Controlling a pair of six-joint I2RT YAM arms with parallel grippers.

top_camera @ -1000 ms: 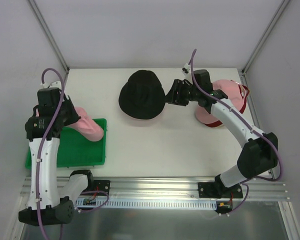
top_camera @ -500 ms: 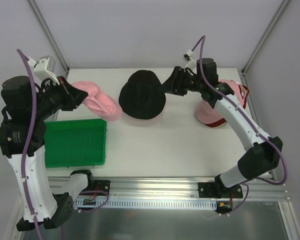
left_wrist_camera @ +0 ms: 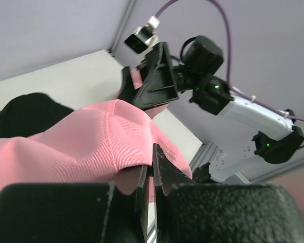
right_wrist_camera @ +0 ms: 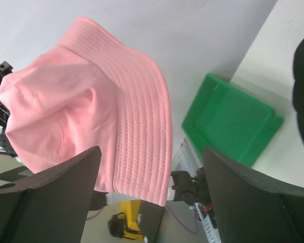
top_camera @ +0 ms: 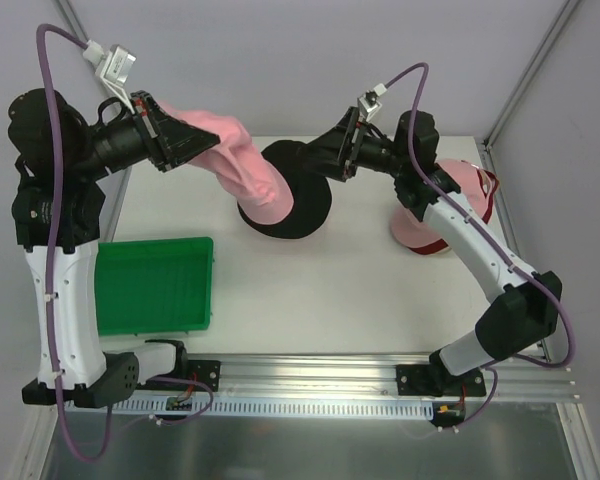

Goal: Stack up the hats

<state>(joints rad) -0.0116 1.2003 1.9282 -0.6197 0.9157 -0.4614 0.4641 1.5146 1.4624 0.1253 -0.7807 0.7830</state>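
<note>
My left gripper point(top_camera: 172, 141) is raised high and shut on the brim of a pink bucket hat point(top_camera: 242, 166). The hat hangs in the air over the left part of a black bucket hat point(top_camera: 305, 205) lying on the table. In the left wrist view both fingers pinch the pink fabric point(left_wrist_camera: 91, 147) at my left gripper point(left_wrist_camera: 153, 167). My right gripper point(top_camera: 329, 159) hovers open above the black hat's right side, holding nothing. It faces the hanging pink hat point(right_wrist_camera: 101, 101), which shows beyond my right gripper point(right_wrist_camera: 152, 174).
A pile of pink and red hats point(top_camera: 442, 208) sits at the right, under the right arm. A green tray point(top_camera: 155, 285) lies at the near left, also visible as the tray point(right_wrist_camera: 233, 119). Walls close in on three sides.
The left arm has lifted the pink hat off the green tray and carried it up and right over the black hat. The right gripper has opened wider and risen from the black hat's right brim.
</note>
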